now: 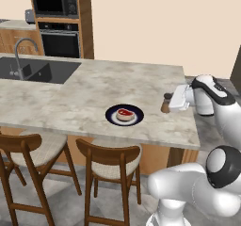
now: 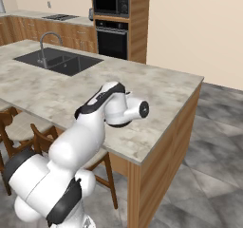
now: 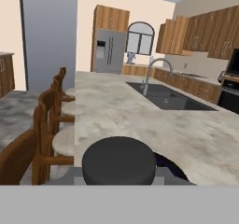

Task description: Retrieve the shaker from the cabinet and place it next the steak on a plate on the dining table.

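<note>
The tan wooden shaker [image 1: 164,106] with its dark cap stands upright at the right end of the dining table [image 1: 94,91], a short way right of the plate [image 1: 114,120]. My gripper [image 1: 170,101] reaches in from the right and is shut on the shaker. The reddish steak [image 1: 124,113] lies in the plate's white centre. In the hand view the shaker's round black cap [image 3: 119,160] sits close in front, and the plate's dark rim [image 3: 172,164] peeks out behind it. I cannot tell whether the shaker's base touches the stone top. Brown wall cabinets [image 3: 205,31] hang far across the kitchen.
A dark sink [image 1: 37,71] with a curved faucet [image 1: 21,53] is set in the table's left end. Four wooden stools [image 1: 113,161] stand along the near side. The table's right edge [image 1: 190,126] runs just under my hand. An oven [image 1: 59,41] stands behind.
</note>
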Controlling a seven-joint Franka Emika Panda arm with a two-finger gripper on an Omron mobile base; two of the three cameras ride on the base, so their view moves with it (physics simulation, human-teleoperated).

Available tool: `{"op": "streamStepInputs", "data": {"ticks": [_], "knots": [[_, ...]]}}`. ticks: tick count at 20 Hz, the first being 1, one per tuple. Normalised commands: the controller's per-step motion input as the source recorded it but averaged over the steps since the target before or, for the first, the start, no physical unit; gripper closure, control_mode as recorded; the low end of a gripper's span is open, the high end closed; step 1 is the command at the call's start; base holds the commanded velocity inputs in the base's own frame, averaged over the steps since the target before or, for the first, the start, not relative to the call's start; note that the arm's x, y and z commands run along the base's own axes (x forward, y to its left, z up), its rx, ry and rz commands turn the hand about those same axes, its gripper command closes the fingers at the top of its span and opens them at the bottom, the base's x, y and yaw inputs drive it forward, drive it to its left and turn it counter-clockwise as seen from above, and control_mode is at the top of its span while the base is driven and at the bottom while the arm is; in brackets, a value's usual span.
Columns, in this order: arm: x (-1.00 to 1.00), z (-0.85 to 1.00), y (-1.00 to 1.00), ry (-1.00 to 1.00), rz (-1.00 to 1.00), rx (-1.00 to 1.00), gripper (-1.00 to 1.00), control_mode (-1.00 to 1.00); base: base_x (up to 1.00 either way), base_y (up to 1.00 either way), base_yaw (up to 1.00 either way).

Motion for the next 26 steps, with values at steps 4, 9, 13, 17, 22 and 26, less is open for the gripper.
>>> {"op": "streamStepInputs", "data": {"ticks": [4,9,13,17,22,26], "knots": [[0.1,-0.29,-0.03,0.1,0.0,0.01,1.0,-1.0,0.0,0.0,0.0],[0.1,-0.26,0.0,0.08,0.0,0.0,1.0,-1.0,0.0,0.0,0.0],[0.12,-0.3,0.0,0.06,0.0,0.0,1.0,-1.0,0.0,0.0,0.0],[0.13,-0.31,-0.01,0.02,0.0,0.01,1.0,-1.0,0.0,0.0,0.0],[0.17,-0.33,0.0,0.0,0.0,0.0,1.0,-1.0,0.0,0.0,0.0],[0.21,-0.36,0.0,0.0,0.0,0.01,1.0,-1.0,0.0,0.0,0.0]]}}
